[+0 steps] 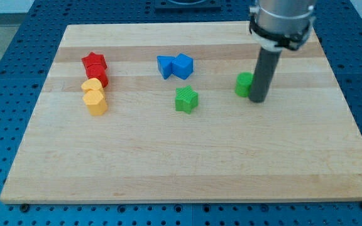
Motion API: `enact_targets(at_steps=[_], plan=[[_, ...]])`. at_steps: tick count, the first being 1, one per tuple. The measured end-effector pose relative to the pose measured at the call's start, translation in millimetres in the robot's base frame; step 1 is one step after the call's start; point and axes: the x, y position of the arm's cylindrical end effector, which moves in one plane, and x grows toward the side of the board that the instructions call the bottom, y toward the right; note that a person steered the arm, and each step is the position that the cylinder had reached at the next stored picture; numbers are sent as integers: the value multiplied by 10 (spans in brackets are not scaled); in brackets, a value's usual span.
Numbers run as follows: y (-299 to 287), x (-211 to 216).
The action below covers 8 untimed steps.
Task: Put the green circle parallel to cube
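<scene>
The green circle (243, 84) lies at the view's right, in the upper half of the wooden board (187, 163). My tip (257, 100) rests right beside it, touching or nearly touching its right side. The blue cube (183, 65) sits near the top centre, pressed against a blue triangular block (164, 66) on its left. A green star (186, 99) lies below the blue pair, left of the green circle.
At the view's left stand a red star (93, 61) and a red block (98, 76) below it. Just under them are two yellow blocks (94, 96) stacked close together. A blue perforated table (11, 75) surrounds the board.
</scene>
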Motion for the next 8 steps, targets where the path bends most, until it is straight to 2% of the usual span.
enact_targets(at_steps=[2,3,4,5,6,7,8], plan=[[95,24],[20,-435],[-260,-656],[-139,-649],[193,-422],[-70,-112],[-541,-137]])
